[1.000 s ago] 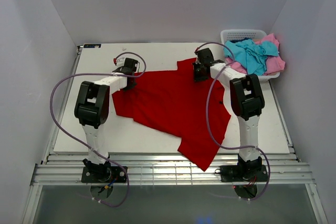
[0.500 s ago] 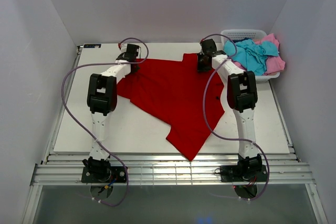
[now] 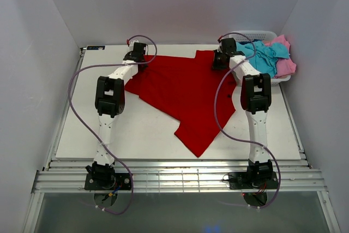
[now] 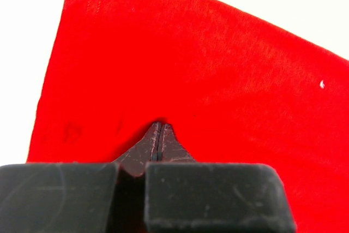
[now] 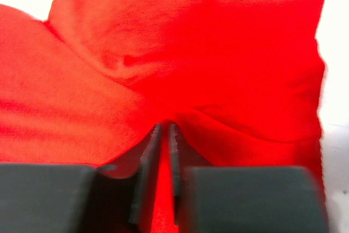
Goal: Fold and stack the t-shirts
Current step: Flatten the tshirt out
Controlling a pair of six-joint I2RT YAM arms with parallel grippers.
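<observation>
A red t-shirt (image 3: 180,94) lies spread across the far half of the table (image 3: 136,135), one end trailing toward the near edge and its top edge close to the far edge. The left gripper (image 3: 134,57) is clamped tight on a pinch of the cloth toward the far left corner. The right gripper (image 3: 220,61) nips a fold between jaws that are all but closed toward the far right corner. Beside it, a white basket (image 3: 246,35) in that corner holds a turquoise t-shirt (image 3: 264,55) and a pink t-shirt (image 3: 286,66), both crumpled and waiting their turn. The step in hand looks like stretching the red shirt flat before the first fold. It would go best with both pinches kept low over the table and drawn evenly apart, so the wrinkles near the right grip pull out and the trailing end is not dragged askew.
</observation>
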